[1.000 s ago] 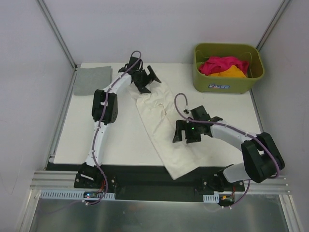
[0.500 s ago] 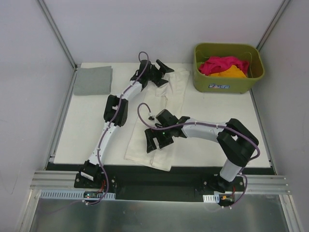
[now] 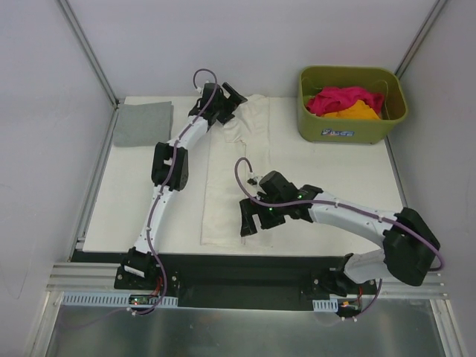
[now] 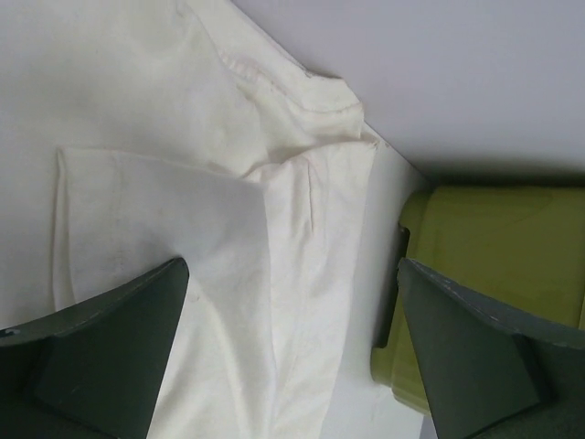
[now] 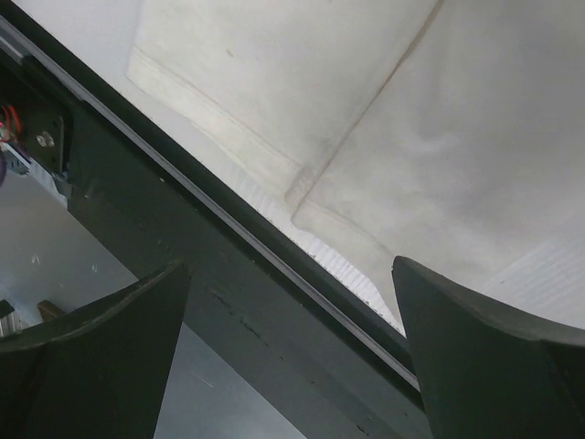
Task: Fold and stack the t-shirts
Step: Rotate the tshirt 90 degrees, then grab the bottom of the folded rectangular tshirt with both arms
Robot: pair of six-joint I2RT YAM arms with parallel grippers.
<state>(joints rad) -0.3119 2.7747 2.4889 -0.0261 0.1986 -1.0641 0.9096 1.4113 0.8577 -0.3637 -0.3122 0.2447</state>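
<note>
Your left pincer (image 4: 292,270) stands wide open over the far end of the cream-white t-shirt (image 3: 227,186), gripping nothing. Your right pincer (image 5: 291,270) is also spread wide and empty, above the hem at the near edge of the surface (image 3: 134,201). The shirt lies as a long folded strip mid-surface. A grey t-shirt (image 3: 143,123) lies folded at the far-left corner.

No legible text: only a blurred label (image 3: 338,134) on the olive-green basket (image 3: 376,128)
</note>
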